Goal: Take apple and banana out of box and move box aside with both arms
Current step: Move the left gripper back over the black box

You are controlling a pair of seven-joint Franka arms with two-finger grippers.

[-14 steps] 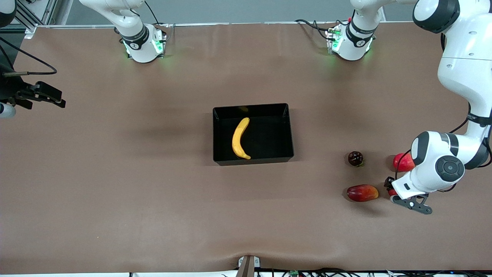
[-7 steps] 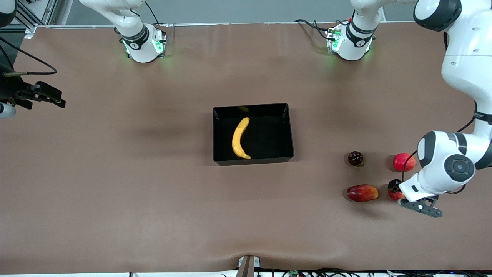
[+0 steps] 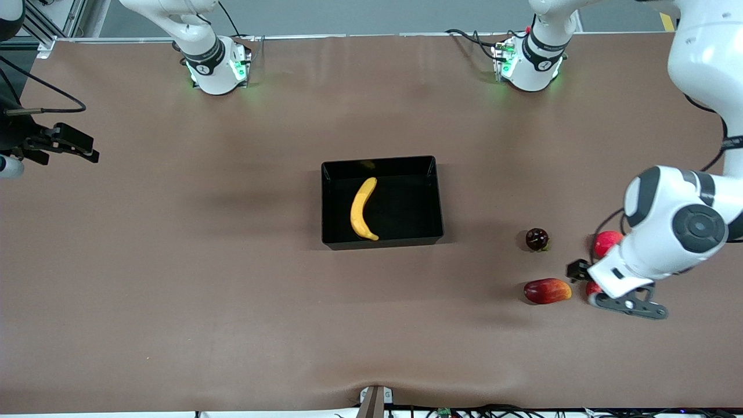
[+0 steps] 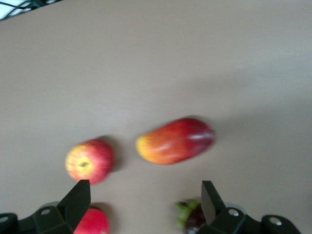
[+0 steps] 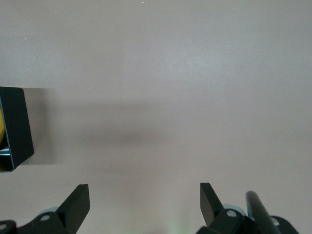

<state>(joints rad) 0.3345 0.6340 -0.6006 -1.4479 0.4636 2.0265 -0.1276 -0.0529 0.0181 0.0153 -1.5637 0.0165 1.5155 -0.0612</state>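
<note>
The black tray (image 3: 439,200) lies mid-table with the yellow banana (image 3: 363,209) in it. The red apple with yellow streaks (image 4: 90,161) lies on the table beside the mango (image 4: 175,140). In the front view the apple (image 3: 592,288) is mostly hidden under the left hand. My left gripper (image 4: 144,190) is open and empty, raised well above these fruits; it also shows in the front view (image 3: 579,271). My right gripper (image 5: 144,192) is open and empty, waiting over the table's right-arm end (image 3: 69,142), and sees a tray corner (image 5: 17,129).
A plain pinkish-red fruit (image 3: 605,242) and a dark fruit with green leaves (image 3: 537,239) lie farther from the front camera than the apple and mango (image 3: 547,291). Both show at the left fingertips in the left wrist view (image 4: 92,222) (image 4: 192,217).
My left hand swung toward its own end of the table, then back toward the mango. The fruits, the tray and the right arm have not moved.
</note>
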